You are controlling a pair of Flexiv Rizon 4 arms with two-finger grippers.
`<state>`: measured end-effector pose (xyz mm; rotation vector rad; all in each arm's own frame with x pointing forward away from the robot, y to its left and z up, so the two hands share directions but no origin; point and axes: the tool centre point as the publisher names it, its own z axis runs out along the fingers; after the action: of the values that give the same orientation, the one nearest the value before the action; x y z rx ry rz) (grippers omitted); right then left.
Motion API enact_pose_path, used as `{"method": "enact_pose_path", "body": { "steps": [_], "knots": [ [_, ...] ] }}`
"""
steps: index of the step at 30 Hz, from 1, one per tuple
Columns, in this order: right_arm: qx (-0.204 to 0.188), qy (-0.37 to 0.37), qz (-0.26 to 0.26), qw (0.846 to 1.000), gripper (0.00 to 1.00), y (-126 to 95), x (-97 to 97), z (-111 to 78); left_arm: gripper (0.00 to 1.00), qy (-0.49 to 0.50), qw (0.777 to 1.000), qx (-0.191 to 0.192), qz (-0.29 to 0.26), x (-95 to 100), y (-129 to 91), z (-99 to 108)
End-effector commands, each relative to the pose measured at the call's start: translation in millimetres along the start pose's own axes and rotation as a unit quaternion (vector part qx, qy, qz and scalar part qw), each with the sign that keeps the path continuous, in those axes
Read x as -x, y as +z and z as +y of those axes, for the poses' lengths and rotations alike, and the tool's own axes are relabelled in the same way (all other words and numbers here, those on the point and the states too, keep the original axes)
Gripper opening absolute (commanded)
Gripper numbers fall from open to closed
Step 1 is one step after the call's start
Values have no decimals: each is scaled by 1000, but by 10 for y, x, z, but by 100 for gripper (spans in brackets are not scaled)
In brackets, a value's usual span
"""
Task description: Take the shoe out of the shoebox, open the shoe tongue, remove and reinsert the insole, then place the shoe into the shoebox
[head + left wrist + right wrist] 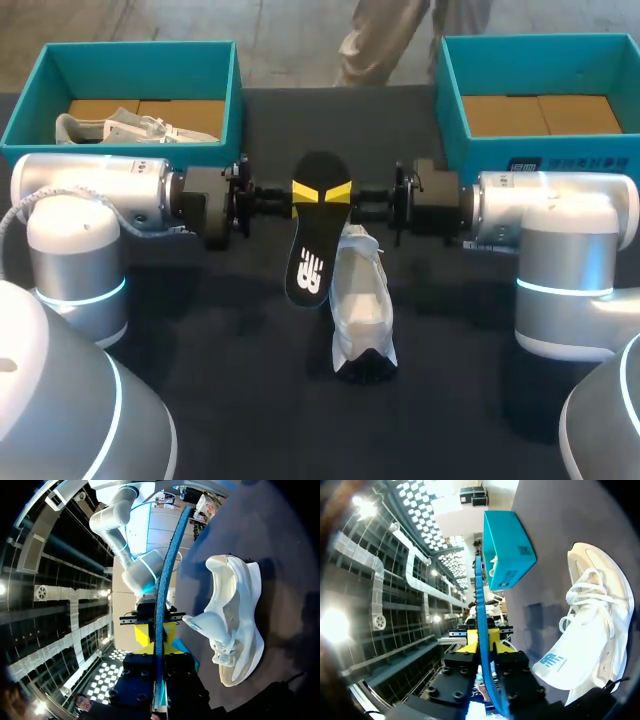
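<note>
Our left pincer (156, 635) and right pincer (482, 639) each clamp, from opposite sides, the black blue-edged foam insole (312, 255) upright above the dark table (230, 400), where the white laced mesh shoe (362, 310) rests just beside it.

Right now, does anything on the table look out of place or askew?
The white shoe sits upright on the table, its insole out. The black insole is held in the air beside it, pinched at one end by the left gripper and right gripper. Nothing looks spilled or damaged.
</note>
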<state>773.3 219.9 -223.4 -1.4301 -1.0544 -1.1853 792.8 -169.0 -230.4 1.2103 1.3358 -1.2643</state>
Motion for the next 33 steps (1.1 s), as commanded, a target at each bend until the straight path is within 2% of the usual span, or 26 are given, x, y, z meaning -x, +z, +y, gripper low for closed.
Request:
{"method": "enact_pose_path", "body": {
  "steps": [1,11,21,26,33],
  "knots": [
    [7,2,-7,1000,100,-53,-37,-26,0,-2,1000,3,1,31,-13,-29],
    [32,9,-44,998,100,-367,-58,-80,0,-37,999,-2,8,92,-112,-176],
    [69,18,-85,994,100,-790,36,-294,0,-98,995,-21,27,121,-205,-317],
    [90,20,-118,989,100,-934,50,-373,0,-131,990,-28,40,164,-248,-389],
    [95,27,-144,985,100,-1091,82,-523,0,-157,985,-34,61,177,-271,-502]
  ]
}}
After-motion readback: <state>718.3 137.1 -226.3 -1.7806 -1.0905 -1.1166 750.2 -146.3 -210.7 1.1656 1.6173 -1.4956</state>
